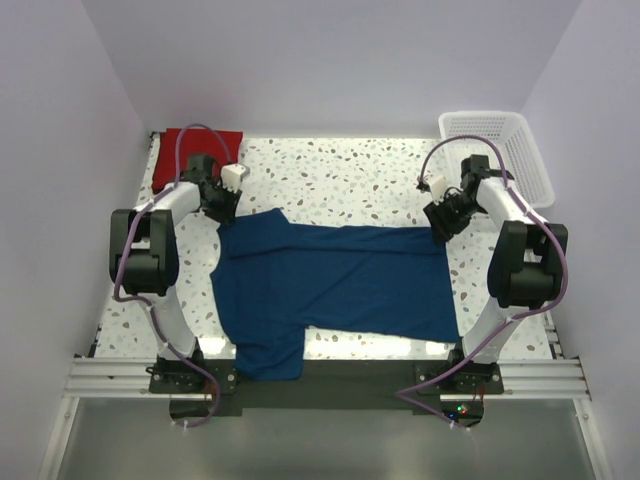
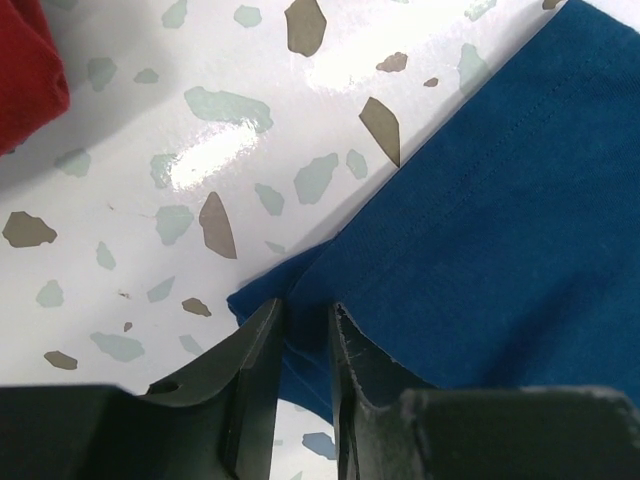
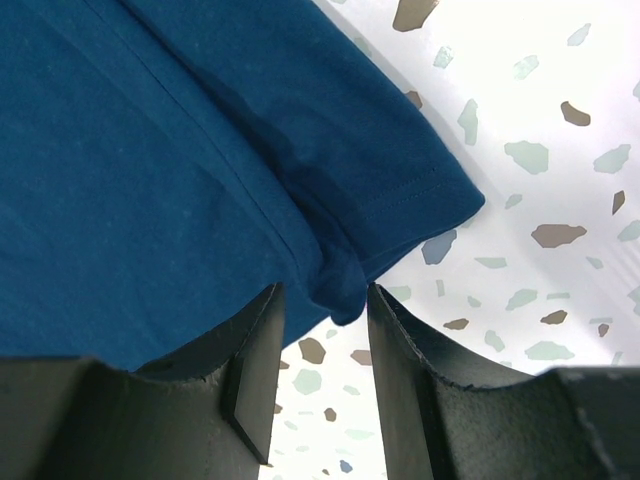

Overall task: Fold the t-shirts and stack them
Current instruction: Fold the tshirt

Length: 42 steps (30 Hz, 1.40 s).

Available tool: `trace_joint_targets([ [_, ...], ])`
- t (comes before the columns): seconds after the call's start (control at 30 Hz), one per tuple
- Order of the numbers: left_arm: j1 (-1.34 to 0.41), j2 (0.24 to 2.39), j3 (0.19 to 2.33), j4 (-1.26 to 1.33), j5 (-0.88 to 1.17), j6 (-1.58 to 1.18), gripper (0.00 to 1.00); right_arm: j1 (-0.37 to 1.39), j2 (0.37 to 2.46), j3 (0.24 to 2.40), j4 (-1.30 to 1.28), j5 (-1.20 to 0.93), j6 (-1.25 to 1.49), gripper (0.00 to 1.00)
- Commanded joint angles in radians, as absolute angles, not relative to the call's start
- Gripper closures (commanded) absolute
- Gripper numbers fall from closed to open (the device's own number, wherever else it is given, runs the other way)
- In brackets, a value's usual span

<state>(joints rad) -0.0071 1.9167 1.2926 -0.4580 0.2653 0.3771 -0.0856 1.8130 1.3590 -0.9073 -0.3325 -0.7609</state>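
Note:
A navy t-shirt (image 1: pixel 335 285) lies spread flat across the middle of the table, one sleeve hanging over the front edge. At its far left corner my left gripper (image 1: pixel 226 208) has its jaws nearly together on a fold of the navy cloth (image 2: pixel 500 200), seen close in the left wrist view (image 2: pixel 305 315). My right gripper (image 1: pixel 441 224) is at the far right corner; in the right wrist view (image 3: pixel 323 290) a bunched hem of the navy t-shirt (image 3: pixel 150 150) sits between its open fingertips. The red t-shirt (image 1: pixel 192 148) lies folded at the back left, and its edge (image 2: pixel 25 70) shows in the left wrist view.
A white lattice basket (image 1: pixel 505 150) stands at the back right corner, close behind the right arm. The speckled tabletop (image 1: pixel 340 175) shows bare behind the navy shirt. White walls close in the left, back and right sides.

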Motion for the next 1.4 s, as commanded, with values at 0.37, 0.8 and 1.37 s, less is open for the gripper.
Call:
trace_joint_targets([
  [0.37, -0.002, 1.821, 1.315, -0.465, 0.389, 0.394, 1.0, -0.087, 1.809, 1.355, -0.936, -0.353, -0.779, 0.58],
  [0.8, -0.129, 1.442, 1.049, -0.823, 0.669, 0.971, 1.0, -0.087, 1.792, 1.33, -0.953, -0.327, -0.822, 0.61],
  [1.37, -0.14, 1.126, 0.712, -0.911, 0.679, 1.491, 0.55, -0.087, 1.787, 1.321, -0.966, -0.304, -0.857, 0.61],
])
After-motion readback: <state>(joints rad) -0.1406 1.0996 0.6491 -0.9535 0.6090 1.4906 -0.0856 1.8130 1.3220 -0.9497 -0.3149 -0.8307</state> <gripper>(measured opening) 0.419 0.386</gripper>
